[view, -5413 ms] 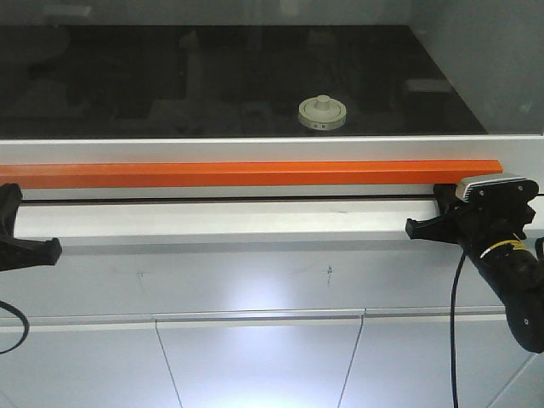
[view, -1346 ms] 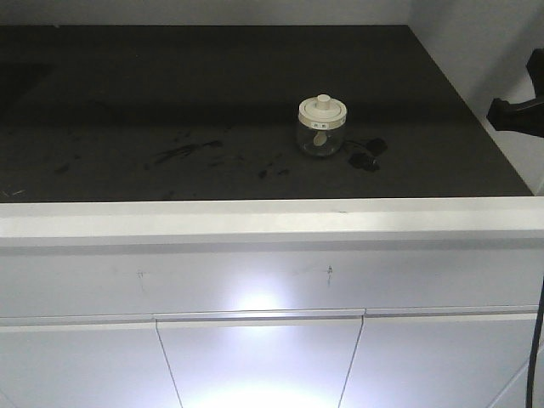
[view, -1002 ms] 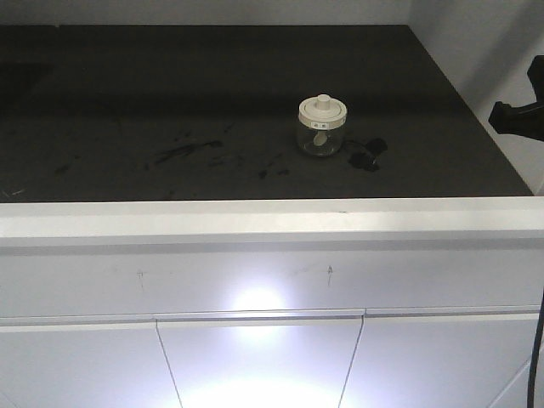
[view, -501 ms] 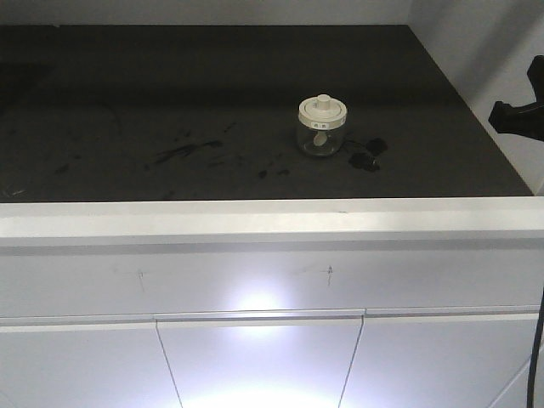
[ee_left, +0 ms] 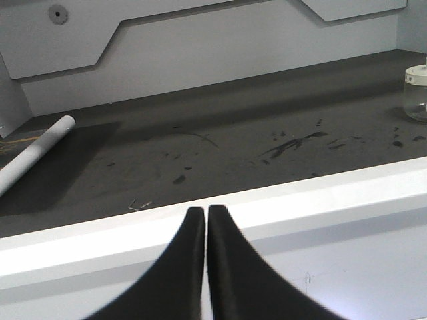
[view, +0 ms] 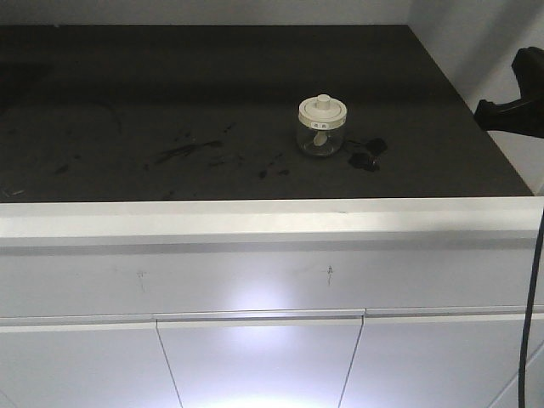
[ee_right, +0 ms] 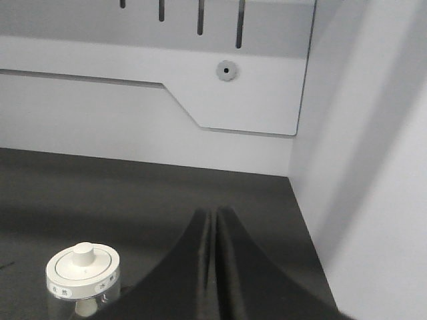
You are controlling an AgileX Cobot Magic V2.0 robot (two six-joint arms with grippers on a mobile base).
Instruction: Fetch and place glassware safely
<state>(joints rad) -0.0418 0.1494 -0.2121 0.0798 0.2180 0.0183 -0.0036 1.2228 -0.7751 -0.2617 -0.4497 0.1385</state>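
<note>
The jar (view: 321, 127) stands upright on the dark bench (view: 170, 85), right of the middle and set back from the white front edge. Its cream lid (ee_right: 83, 269) with the round knob is on. A small dark blotch (view: 365, 155) lies on the bench just beside the jar, toward the right edge, and thin dark smears (view: 183, 153) mark the surface to its left.

The right gripper (ee_right: 215, 220) hangs by the right edge of the bench, apart from the jar. Its 2 fingers are clenched together with nothing between them. A black cable (view: 531, 297) hangs down below it.

The left gripper (ee_left: 202, 215) is in front of the front edge, well apart from the jar. Its 2 fingers are also pressed together and hold nothing. A white tube (ee_left: 33, 153) lies near the left edge of the bench.
</note>
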